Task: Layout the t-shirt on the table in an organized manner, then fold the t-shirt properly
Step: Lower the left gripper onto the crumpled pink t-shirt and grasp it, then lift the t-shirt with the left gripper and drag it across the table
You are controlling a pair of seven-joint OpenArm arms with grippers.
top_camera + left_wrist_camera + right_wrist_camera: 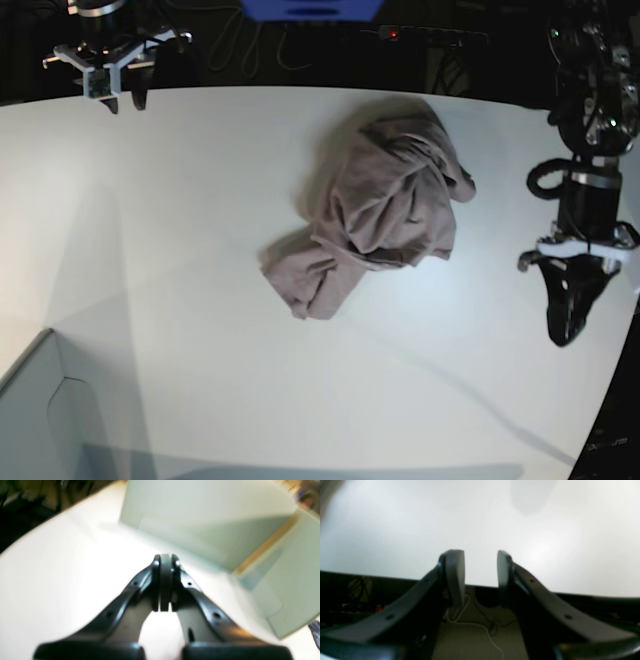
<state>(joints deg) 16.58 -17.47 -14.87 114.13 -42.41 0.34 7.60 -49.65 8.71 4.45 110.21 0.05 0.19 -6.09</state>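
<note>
Crumpled dusty mauve cotton t-shirt (375, 205) heaped mid-bench on the smooth white bench (180, 290). Left pincer (572, 325) pressed shut on nothing, well right of it; right pincer (480, 577) half open, empty. Reopen left, pinch an outer hem, draw apart gently.

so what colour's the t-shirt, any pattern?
Plain dusty mauve, pinkish-brown, no pattern visible. The t-shirt shows only in the base view, crumpled on the table.
</note>
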